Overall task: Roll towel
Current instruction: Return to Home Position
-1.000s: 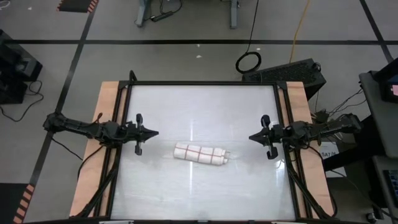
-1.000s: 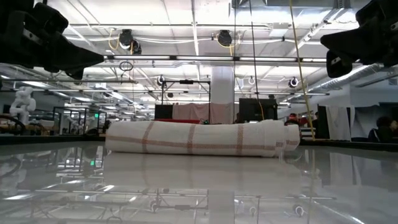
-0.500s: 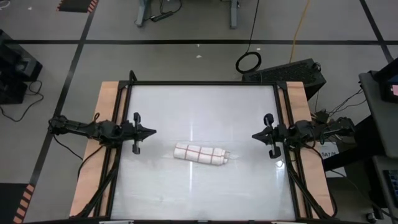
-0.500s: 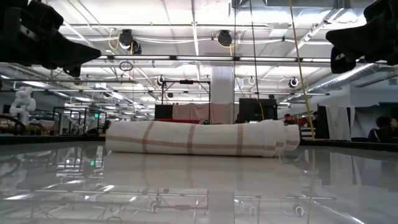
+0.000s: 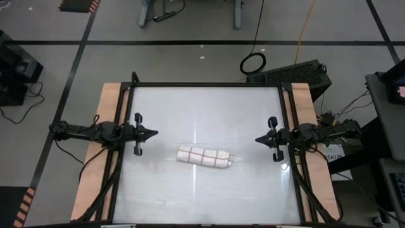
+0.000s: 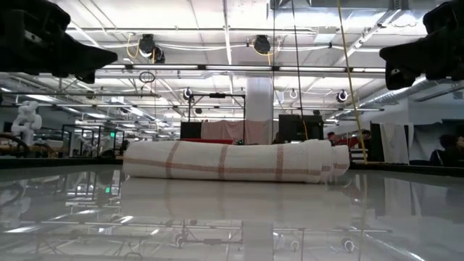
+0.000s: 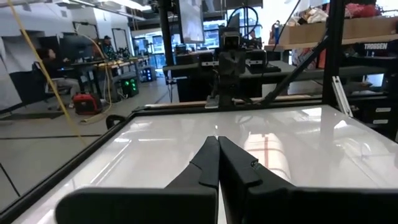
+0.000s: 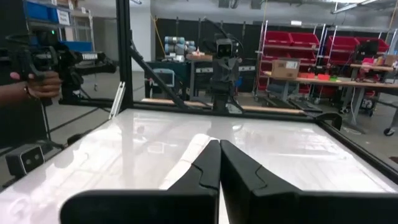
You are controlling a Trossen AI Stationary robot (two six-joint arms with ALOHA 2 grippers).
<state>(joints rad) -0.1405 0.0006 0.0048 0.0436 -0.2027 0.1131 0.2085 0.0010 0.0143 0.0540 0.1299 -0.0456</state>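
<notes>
The towel (image 5: 204,156) is a white cloth with thin red-brown lines, rolled into a short cylinder that lies on its side on the glossy white tabletop, a little toward the near edge from the centre. It also shows in the low view (image 6: 232,161), the left wrist view (image 7: 268,155) and the right wrist view (image 8: 186,158). My left gripper (image 5: 155,133) is shut and empty above the table's left side, pointing right. My right gripper (image 5: 256,140) is shut and empty above the table's right side, pointing left. Both hang clear of the towel.
A black frame (image 5: 205,85) borders the tabletop, with wooden strips (image 5: 107,107) at its left and right sides. In the right wrist view a person's hand (image 8: 34,84) holds a device beyond the table's edge. Bare tabletop lies all around the roll.
My left gripper has stayed about where it was, and so has my right gripper. The rolled towel has stayed where it was.
</notes>
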